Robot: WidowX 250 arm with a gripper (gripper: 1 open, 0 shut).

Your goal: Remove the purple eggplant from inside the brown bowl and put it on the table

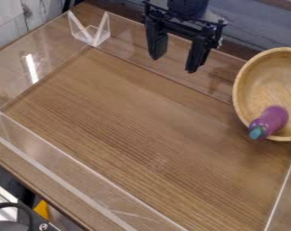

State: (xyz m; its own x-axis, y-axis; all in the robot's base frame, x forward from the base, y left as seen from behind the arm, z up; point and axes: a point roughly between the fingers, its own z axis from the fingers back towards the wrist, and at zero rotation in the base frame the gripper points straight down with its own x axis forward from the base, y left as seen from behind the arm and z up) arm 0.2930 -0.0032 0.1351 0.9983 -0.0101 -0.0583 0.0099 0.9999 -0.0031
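Observation:
The brown bowl [271, 88] lies at the right edge of the table [136, 117], tipped so its pale inside faces the camera. Inside it, on the lower wall, rests the purple eggplant [267, 121], its teal stem cap pointing down-left. My gripper [174, 54] hangs at the back centre, pointing down, well to the left of the bowl. Its two dark fingers stand apart with nothing between them, so it is open.
Clear acrylic walls [63, 171] edge the tabletop on the left, the front and the back. A clear triangular bracket [90, 30] stands at the back left. Wood-grain surface stretches between my gripper and the front wall.

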